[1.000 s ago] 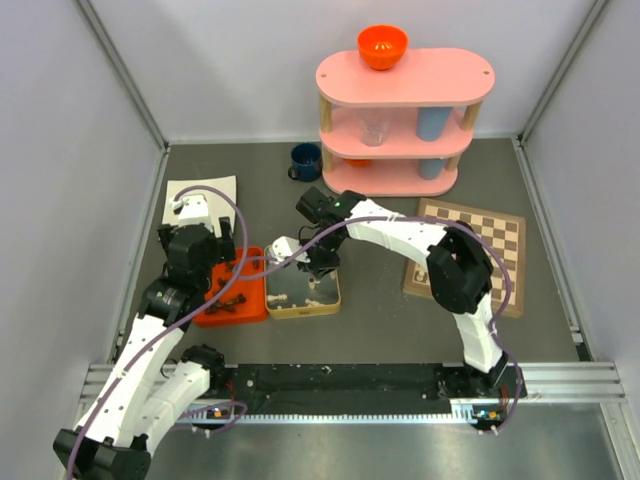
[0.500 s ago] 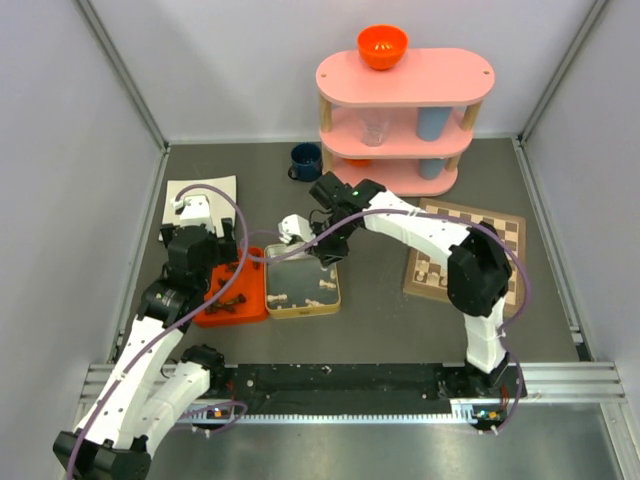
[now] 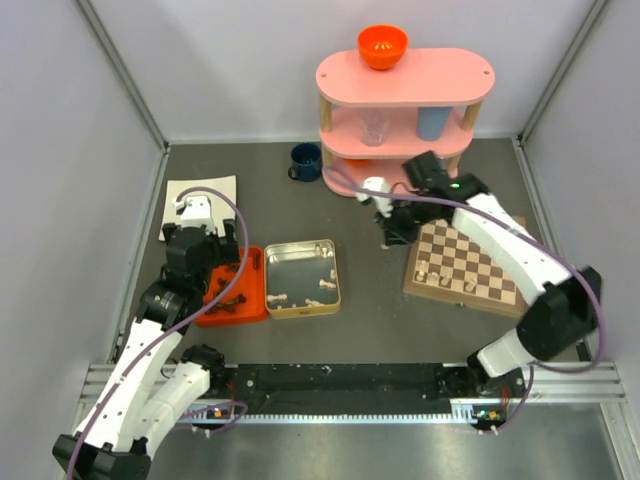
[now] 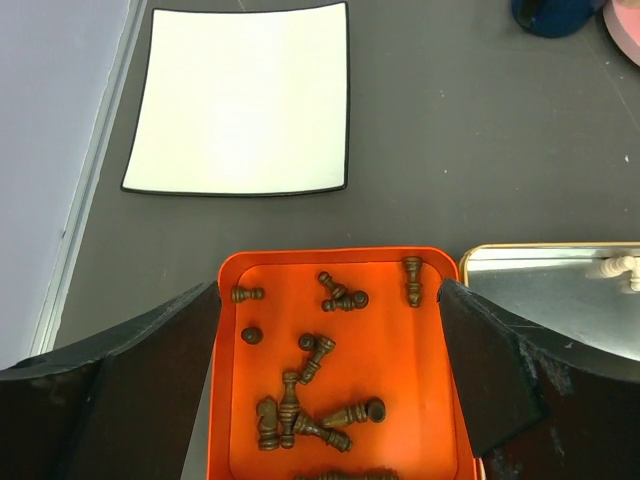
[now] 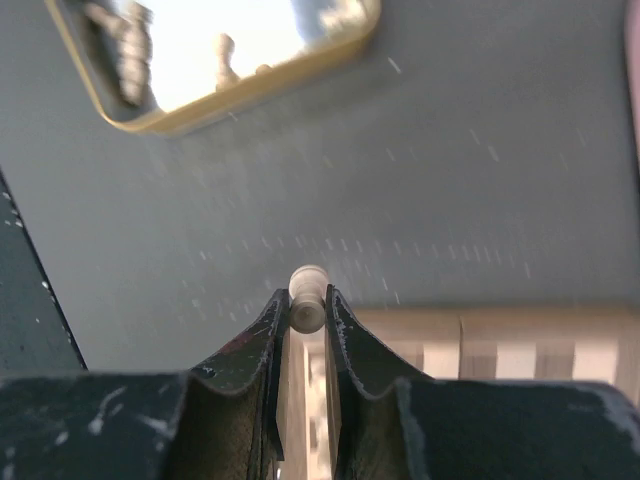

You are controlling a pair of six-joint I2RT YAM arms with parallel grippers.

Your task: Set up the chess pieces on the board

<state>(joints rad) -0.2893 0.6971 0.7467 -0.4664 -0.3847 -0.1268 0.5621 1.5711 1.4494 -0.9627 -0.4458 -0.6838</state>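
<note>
The left pincer (image 4: 328, 340) hangs wide open over the orange tray (image 4: 340, 256), touching nothing. Dark pieces (image 4: 300, 400) lie toppled inside, and the tray's near end is cut off. Just right of it, the tin (image 3: 300, 262) holds a few pale pieces (image 3: 325, 285). Farther right, the board (image 3: 466, 262) carries a few standing pieces (image 3: 445, 283) along its near edge. The right pincer (image 5: 306, 312) is nearly shut, gripping one pale piece (image 5: 307, 288) at the board's left edge. Only the piece's rounded top shows, the rest is hidden between the fingers, so its kind is unclear. Beyond stand a blue mug (image 3: 305, 160) and a pink shelf (image 3: 405, 75).
</note>
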